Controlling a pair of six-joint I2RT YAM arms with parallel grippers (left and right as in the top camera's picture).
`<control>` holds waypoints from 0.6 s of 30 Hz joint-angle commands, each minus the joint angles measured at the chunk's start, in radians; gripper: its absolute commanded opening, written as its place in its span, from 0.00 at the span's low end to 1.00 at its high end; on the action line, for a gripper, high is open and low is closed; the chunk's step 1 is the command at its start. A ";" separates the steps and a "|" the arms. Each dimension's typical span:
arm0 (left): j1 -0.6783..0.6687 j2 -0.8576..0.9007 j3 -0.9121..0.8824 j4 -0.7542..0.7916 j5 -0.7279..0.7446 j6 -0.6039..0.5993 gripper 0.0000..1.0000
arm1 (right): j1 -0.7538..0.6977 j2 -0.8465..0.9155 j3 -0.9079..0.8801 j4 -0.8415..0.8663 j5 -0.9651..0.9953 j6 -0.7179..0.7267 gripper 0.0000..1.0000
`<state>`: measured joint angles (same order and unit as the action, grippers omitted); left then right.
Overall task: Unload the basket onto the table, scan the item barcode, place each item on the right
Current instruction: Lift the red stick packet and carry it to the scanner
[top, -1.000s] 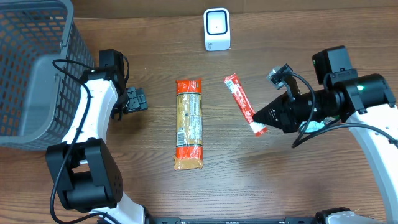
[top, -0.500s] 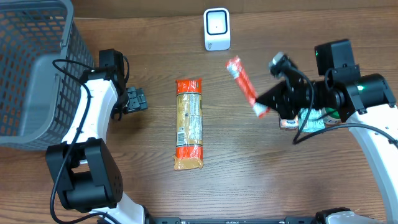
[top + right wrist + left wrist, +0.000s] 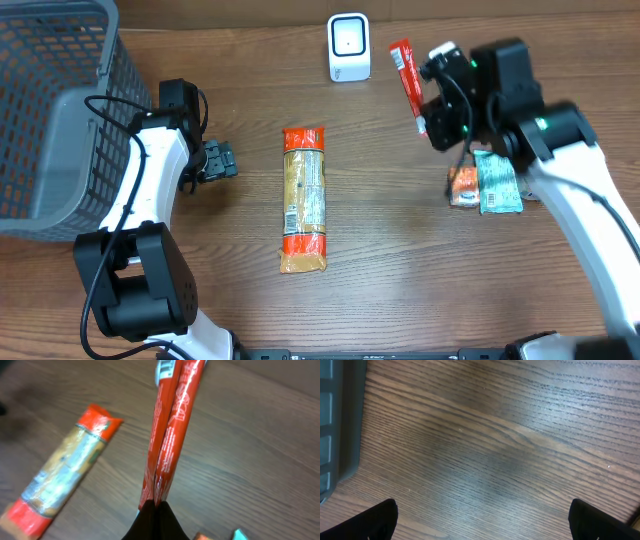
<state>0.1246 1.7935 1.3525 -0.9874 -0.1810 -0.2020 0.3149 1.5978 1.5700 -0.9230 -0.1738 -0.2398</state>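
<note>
A thin red stick packet [image 3: 407, 80] hangs above the table just right of the white scanner [image 3: 349, 47] at the back edge. My right gripper [image 3: 424, 122] is shut on the packet's lower end. In the right wrist view the red stick packet [image 3: 170, 425] rises straight out of the right gripper [image 3: 156, 507], with a white patch of print at its far tip. My left gripper [image 3: 220, 160] rests low at the left, open. The left wrist view shows only bare wood between the left gripper's [image 3: 482, 525] wide-set fingertips [image 3: 380, 520].
A long orange-ended cracker packet [image 3: 304, 198] lies lengthwise mid-table, also in the right wrist view as the cracker packet [image 3: 65, 472]. A teal packet [image 3: 497, 182] and a small orange packet [image 3: 462, 186] lie under the right arm. A grey mesh basket [image 3: 50, 110] fills the far left.
My right gripper has lifted the red stick packet off the table and carried it back and up, to just right of the scanner. The left arm has not moved.
</note>
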 commanded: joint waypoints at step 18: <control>0.000 -0.021 0.004 0.001 -0.010 0.015 1.00 | 0.132 0.366 0.287 0.164 0.606 -0.515 0.04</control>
<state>0.1246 1.7935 1.3525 -0.9878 -0.1810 -0.2020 0.4347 1.9133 1.8309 -0.8059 0.2722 -0.6590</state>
